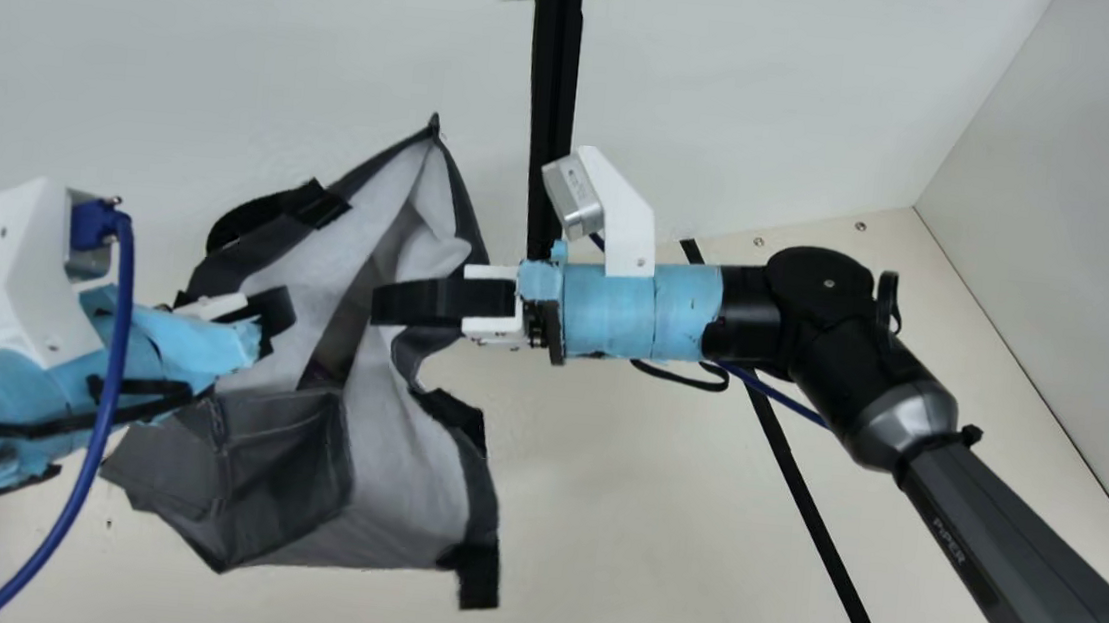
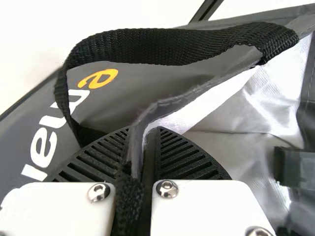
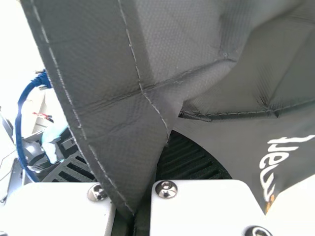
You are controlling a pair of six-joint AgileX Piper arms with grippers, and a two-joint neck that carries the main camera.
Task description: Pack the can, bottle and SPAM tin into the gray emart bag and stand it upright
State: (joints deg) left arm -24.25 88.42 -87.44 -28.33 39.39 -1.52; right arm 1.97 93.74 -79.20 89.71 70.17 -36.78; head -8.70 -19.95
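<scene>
The gray emart bag (image 1: 285, 469) slants, creased, left of the main view's middle, its pale-lined mouth open.

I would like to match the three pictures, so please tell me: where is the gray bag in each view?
Main view: the bag is left of centre, its opening turned to the camera.
Left wrist view: it spreads across most of the picture, its black handle near the top.
Right wrist view: its dark outer side crosses from upper left to right.
Shared landmark: the bag's dark gray edge.
</scene>
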